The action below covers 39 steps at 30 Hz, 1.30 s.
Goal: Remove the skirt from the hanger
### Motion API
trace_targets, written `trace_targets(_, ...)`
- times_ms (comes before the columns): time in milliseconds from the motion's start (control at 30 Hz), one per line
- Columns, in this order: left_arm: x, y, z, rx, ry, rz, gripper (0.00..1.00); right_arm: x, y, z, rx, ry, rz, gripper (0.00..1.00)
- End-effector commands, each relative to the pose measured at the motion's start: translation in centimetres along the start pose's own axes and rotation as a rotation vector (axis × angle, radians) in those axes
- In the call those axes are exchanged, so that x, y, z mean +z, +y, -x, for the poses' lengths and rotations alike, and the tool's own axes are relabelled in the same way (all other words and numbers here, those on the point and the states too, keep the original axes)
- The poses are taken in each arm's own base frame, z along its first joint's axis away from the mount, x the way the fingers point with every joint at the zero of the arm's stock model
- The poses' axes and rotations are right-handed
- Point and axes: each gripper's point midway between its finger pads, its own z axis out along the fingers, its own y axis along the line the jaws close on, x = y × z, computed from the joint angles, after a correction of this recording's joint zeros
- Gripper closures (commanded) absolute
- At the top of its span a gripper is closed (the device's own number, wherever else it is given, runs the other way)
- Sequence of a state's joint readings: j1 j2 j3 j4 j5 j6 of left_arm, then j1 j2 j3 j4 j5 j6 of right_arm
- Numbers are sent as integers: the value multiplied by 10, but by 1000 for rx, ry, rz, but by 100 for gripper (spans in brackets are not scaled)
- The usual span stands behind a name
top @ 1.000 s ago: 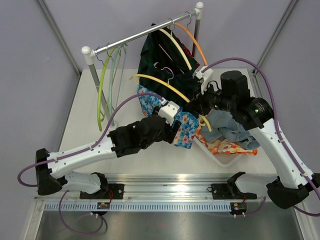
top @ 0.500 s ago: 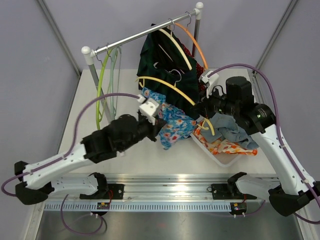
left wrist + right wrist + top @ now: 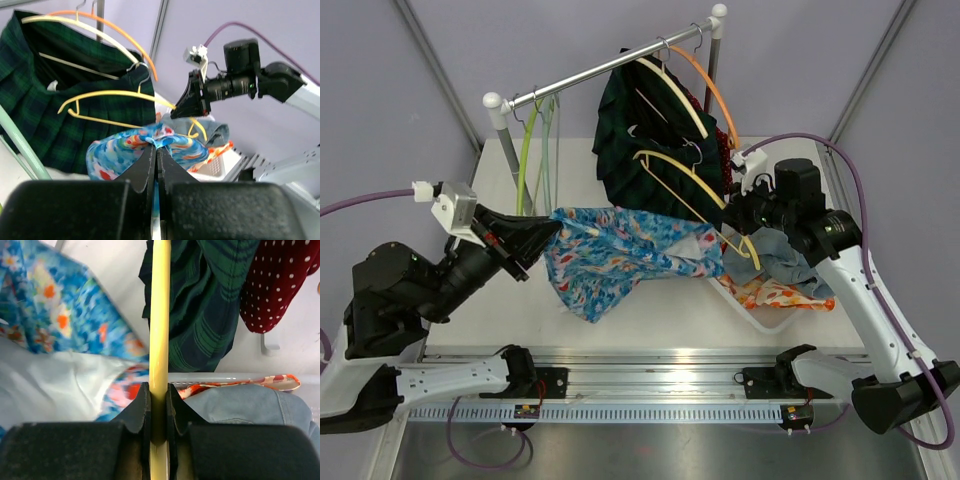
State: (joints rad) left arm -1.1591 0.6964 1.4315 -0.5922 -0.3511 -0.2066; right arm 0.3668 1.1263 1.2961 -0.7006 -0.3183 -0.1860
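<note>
L gripper [image 3: 156,150]: pressed together, pinching a fold of the floral skirt [image 3: 620,250]. R gripper [image 3: 159,390]: clamped on one arm of the yellow hanger [image 3: 159,315].

Skirt is strung out betw. the 2 grippers, above the table [image 3: 650,320]. Its far end lies against the hanger just beside R gripper. Can't tell if the waistband is off the hanger or hooked on it.

Handling (est.): thin, light, soft cloth w/ white lining. No stiffness, so it drapes and bunches. A single layer may creep out of the pinch, so better to hold a doubled fold at hem or waist. Hanger is stiff and smooth, so cloth should slide off the arm tip if pulled along it, away from R gripper.

Around:
- Green plaid garment [image 3: 620,130] hangs from the rack [image 3: 496,101] just beyond R gripper, close behind the hanger.
- Red dotted garment [image 3: 280,285] beyond R gripper.
- Basket [image 3: 767,322] of clothes under R gripper.

In the way: hanger hook may snag the plaid, and slack skirt may drag on the basket rim.
</note>
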Motion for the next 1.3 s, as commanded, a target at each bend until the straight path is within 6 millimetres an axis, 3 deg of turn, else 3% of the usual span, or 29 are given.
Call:
trace_targets(0, 10, -2, -5, 13, 14, 5, 100, -4, -9, 22, -50, -99, -35, 100)
trace_targets(167, 44, -2, -47, 68, 131, 45, 100, -9, -1, 25, -68, -106, 2, 100)
trace_targets(267, 52, 6, -64, 108, 171, 88, 100, -11, -2, 22, -93, -93, -4, 100)
trace_targets(400, 65, 0, -85, 100, 175, 63, 100, -18, 24, 17, -158, -86, 151, 100)
trace_targets(533, 87, -5, -112, 103, 210, 57, 100, -21, 33, 24, -158, -88, 204, 100)
trace_targets(767, 125, 1, -117, 125, 177, 82, 100, -20, 36, 41, -134, -86, 216, 100)
trace_targets(867, 133, 11, -137, 134, 222, 102, 100, -16, 37, 51, -146, -77, 196, 100)
trace_targets(933, 131, 12, -148, 136, 241, 88, 77, -9, 45, 58, -162, -53, 203, 100)
trace_targets(967, 124, 13, -151, 134, 241, 79, 61, -5, 42, 60, -159, -39, 172, 100)
trace_targets(1000, 120, 13, -152, 124, 242, 74, 26, -1, 48, 63, -168, -32, 173, 100)
trace_targets(1100, 95, 11, -139, 90, 220, 52, 1, 12, 39, 84, -155, -41, 98, 100)
trace_targets(1200, 67, 11, -132, 65, 226, 30, 1, 19, 26, 112, -153, -76, 16, 100)
trace_targets(1267, 49, 14, -142, 64, 289, 22, 1, 22, 22, 131, -162, -101, -27, 100)
